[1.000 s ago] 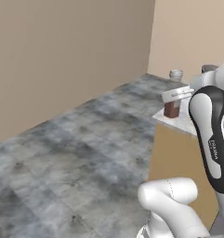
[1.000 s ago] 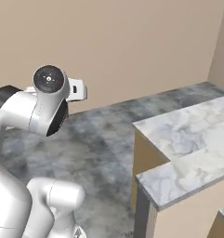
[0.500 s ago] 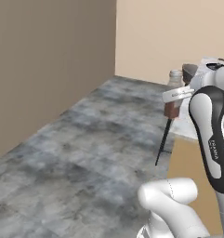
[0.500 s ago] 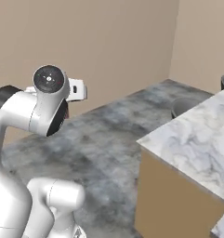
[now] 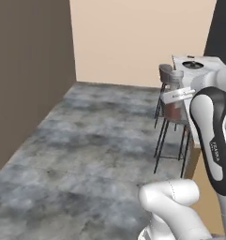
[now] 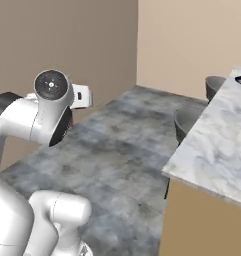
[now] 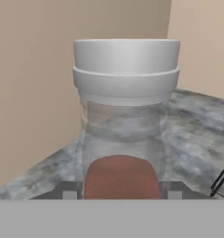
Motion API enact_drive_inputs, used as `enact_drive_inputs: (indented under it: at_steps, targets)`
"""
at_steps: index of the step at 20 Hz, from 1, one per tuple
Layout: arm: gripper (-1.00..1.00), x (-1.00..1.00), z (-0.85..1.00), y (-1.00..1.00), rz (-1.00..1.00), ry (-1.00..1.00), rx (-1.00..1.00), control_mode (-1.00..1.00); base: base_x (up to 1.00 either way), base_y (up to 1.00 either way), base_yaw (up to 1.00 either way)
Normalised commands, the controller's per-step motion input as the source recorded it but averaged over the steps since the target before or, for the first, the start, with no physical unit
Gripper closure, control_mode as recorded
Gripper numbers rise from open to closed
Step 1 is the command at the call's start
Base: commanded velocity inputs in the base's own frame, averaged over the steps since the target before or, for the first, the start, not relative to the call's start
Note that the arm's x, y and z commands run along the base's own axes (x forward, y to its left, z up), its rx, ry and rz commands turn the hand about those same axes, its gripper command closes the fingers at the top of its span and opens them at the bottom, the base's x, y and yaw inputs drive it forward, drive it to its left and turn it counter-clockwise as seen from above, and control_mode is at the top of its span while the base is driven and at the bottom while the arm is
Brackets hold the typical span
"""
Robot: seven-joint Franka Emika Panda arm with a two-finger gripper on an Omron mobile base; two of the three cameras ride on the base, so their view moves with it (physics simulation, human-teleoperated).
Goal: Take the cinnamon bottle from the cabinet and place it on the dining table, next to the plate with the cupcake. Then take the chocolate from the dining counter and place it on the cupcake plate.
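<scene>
Cinnamon bottle carried in the gripper above the floor.

The cinnamon bottle [image 7: 125,135] is clear glass with reddish-brown powder low inside, a narrow neck and a pale grey cap. The gripper [image 7: 122,189] is clamped on its body from both sides. In the left base view it is held up just beside the dining table [image 5: 204,66], near the stools [image 5: 169,93].
</scene>
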Motion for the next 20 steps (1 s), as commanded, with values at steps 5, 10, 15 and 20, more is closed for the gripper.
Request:
enact_drive_inputs:
  at_steps: [5,10,15,20]
  targets:
    - [1.0,0.0,0.0,0.0,0.0,0.0,0.0,1.0,1.0,0.91,-0.58]
    - [1.0,0.0,0.0,0.0,0.0,0.0,0.0,1.0,1.0,0.85,-0.53]
    - [1.0,0.0,0.0,0.0,0.0,0.0,0.0,1.0,0.98,0.75,-0.54]
    - [1.0,0.0,0.0,0.0,0.0,0.0,0.0,1.0,0.92,0.74,-0.61]
